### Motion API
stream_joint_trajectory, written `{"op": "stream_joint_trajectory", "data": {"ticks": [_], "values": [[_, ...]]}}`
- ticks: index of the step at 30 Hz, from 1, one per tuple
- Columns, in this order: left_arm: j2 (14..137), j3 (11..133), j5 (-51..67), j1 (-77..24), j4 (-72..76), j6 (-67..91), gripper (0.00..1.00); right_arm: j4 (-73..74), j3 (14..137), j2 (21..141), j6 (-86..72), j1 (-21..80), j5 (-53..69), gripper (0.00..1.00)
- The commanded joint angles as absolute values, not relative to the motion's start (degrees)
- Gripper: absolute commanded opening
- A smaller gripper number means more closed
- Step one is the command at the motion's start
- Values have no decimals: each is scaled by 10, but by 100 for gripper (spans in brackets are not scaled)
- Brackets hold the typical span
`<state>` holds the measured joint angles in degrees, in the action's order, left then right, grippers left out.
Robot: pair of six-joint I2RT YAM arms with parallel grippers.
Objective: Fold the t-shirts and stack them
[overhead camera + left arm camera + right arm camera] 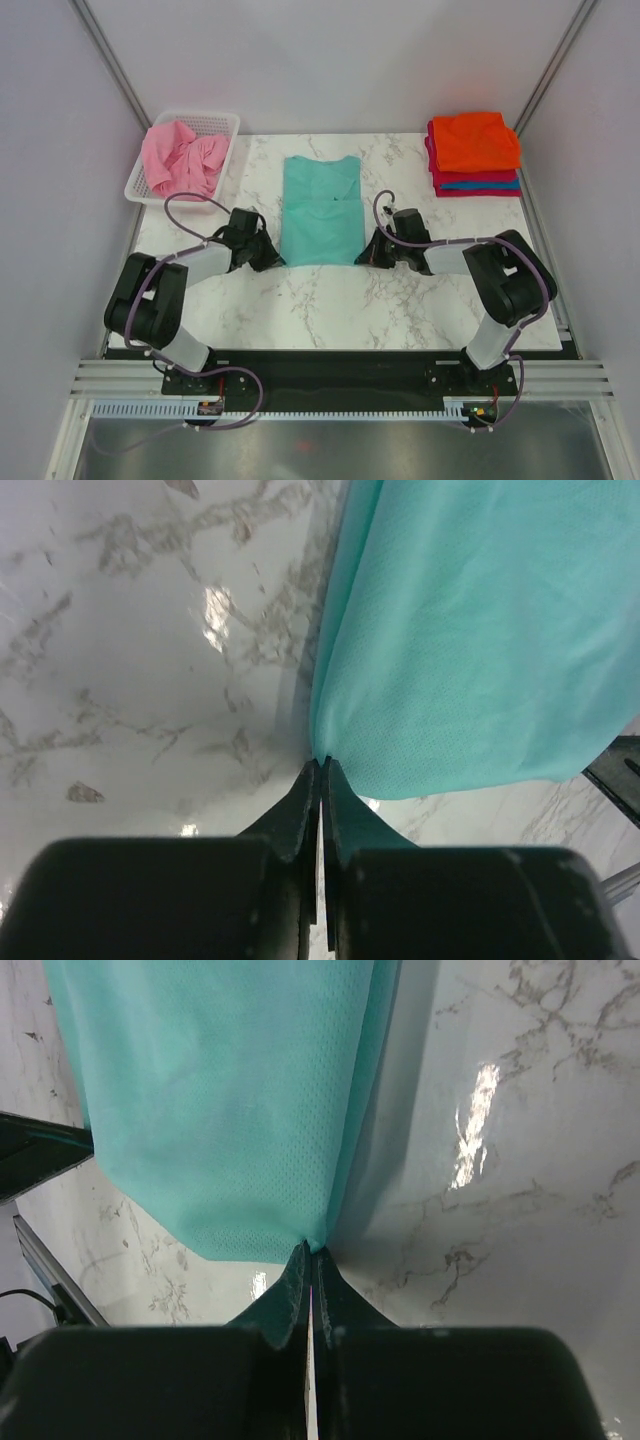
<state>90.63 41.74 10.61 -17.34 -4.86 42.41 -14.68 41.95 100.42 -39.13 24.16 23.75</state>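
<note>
Lying flat mid-way across the table (pixel 400 300): teal t-shirt (pixel 320 210), smooth, folded to a long panel. Left pincer (pixel 320 767) pinched tight on its near-left corner, right pincer (pixel 312 1250) on its near-right corner.

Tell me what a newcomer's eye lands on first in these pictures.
The teal t-shirt lies flat at the middle of the marble table, with the jaws of the left arm and right arm shut on its two near corners. Next, the stack of folded shirts at the far right corner, orange on top, and the pink t-shirt heaped in the white basket at far left.
</note>
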Motion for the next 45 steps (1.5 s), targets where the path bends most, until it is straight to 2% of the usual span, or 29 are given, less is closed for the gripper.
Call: {"op": "stream_joint_trajectory", "data": {"ticks": [1,7,15,24,28,36,39,45], "values": [[857,405,91,-193,-69,437,2,-149,387,973,-396,244,241,0],[707,376,68,-248,-155,452,2,-76,338,824,-428,250,198,0],[486,380,13,-388,-312,534,2,155,333,546,-463,321,127,0],[356,421,2,-433,-467,591,2,339,361,385,-522,396,40,0],[357,446,-24,-432,-498,587,2,373,418,399,-512,396,17,0],[445,529,-80,-426,-528,550,2,381,531,539,-440,396,-32,0],[486,562,-88,-401,-528,518,2,381,569,594,-413,392,-42,0],[562,594,-24,-297,-501,443,2,341,620,695,-371,346,-3,0]]}}
